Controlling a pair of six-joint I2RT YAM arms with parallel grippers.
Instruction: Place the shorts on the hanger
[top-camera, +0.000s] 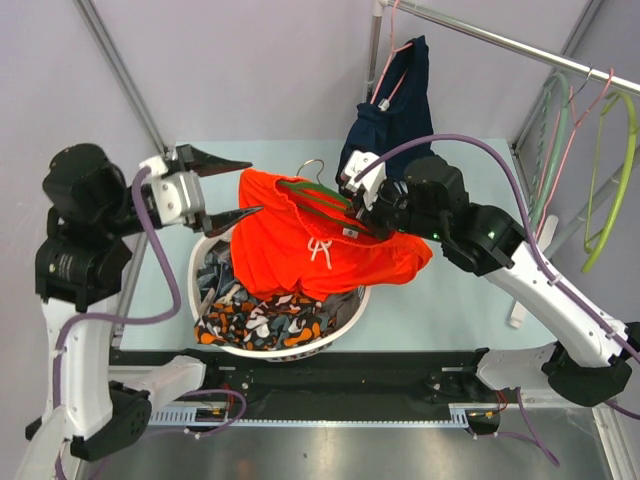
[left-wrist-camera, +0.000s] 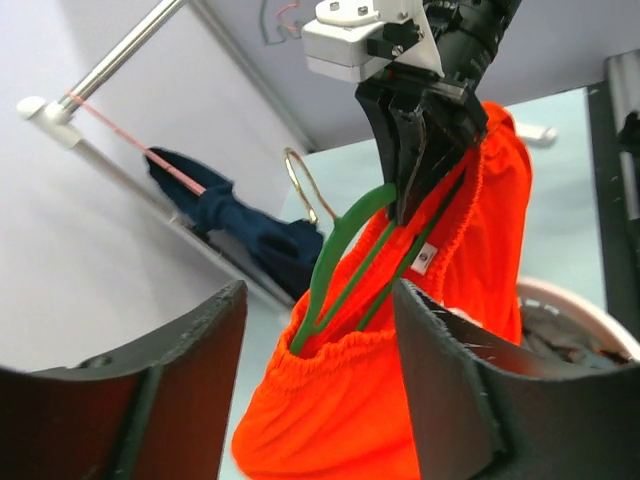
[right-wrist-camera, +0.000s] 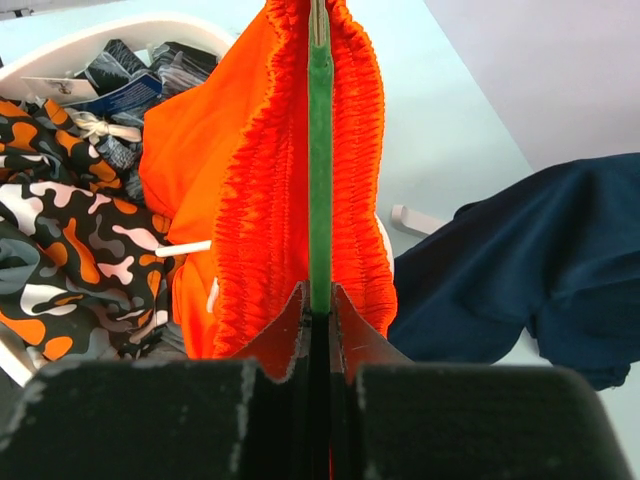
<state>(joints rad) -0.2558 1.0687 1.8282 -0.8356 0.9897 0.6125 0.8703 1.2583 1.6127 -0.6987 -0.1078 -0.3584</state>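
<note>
Top view: the right tool (top-camera: 352, 208) is clamped on the thin dark green triangular plastic hanger (top-camera: 318, 197), whose gold-coloured metal hook (top-camera: 313, 164) points toward the far edge of the pale green bench (top-camera: 450, 300). The bright orange-red fabric shorts (top-camera: 300, 255) hang from it in the air, drooping over the far rim of the round white plastic basket (top-camera: 275, 352) that sits by the bench's near edge. The left tool (top-camera: 238, 188) is spread wide and holds nothing, just beside the shorts' left side; I cannot tell if it touches them. An orange-black-white patterned cloth (top-camera: 262, 322) lies in the basket. A dark navy garment (top-camera: 395, 110) hangs near the far right corner.

Left wrist view: both green arms of the hanger run down inside the gathered elastic waistband. The fabric sags loosely below, so it looks light, soft and limp. The hanger looks thin, smooth and a bit springy, so the cloth probably slides along it easily.

Right wrist view: the jaws are shut edge-on on the green bar, with ruffled waistband bunched on either side.

Best hold, as a guess, is the thick elastic waistband on the free left side. It gives a firm fold to pinch. Avoid the thin leg fabric and the white drawstring (top-camera: 318, 250).
</note>
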